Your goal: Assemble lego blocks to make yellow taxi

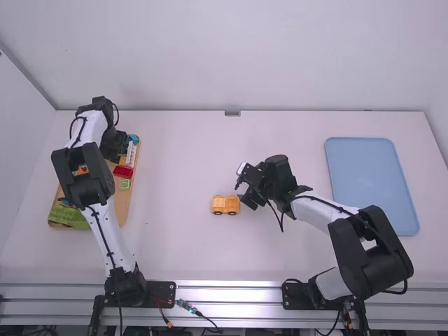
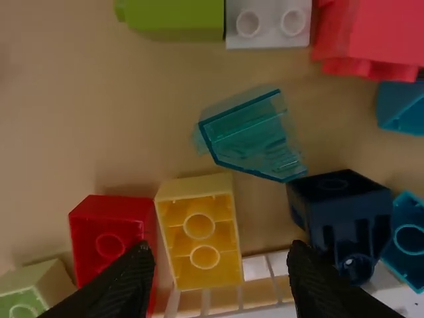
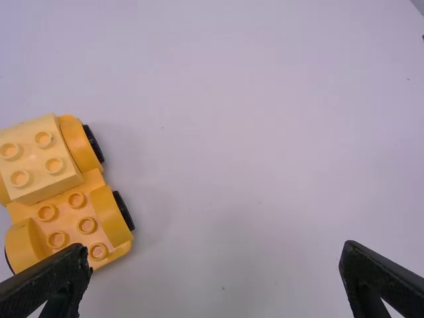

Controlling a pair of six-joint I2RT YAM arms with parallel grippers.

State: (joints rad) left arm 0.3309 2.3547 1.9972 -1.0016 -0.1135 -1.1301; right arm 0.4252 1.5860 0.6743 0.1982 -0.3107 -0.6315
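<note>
Over the block tray at the left is my left gripper [image 1: 114, 145]. In the left wrist view that gripper [image 2: 222, 281] stands open above a yellow brick [image 2: 200, 232] that lies hollow side up; a clear teal block [image 2: 252, 136] lies close by. My right gripper [image 1: 248, 201] is low at the table's middle, just right of the yellow car [image 1: 225, 204]. The right wrist view shows the gripper [image 3: 215, 265] wide open, with bare table between its fingers. The car base [image 3: 76, 212] has black wheels, and a pale yellow brick [image 3: 36, 159] sits on one end.
The wooden tray [image 1: 124, 206] holds a red brick [image 2: 109, 235], a dark blue brick [image 2: 341, 215], a green brick [image 2: 173, 16], a white brick [image 2: 268, 23] and several others, closely spaced. A light blue tray [image 1: 371, 183] lies at the right of the table [image 1: 175, 255].
</note>
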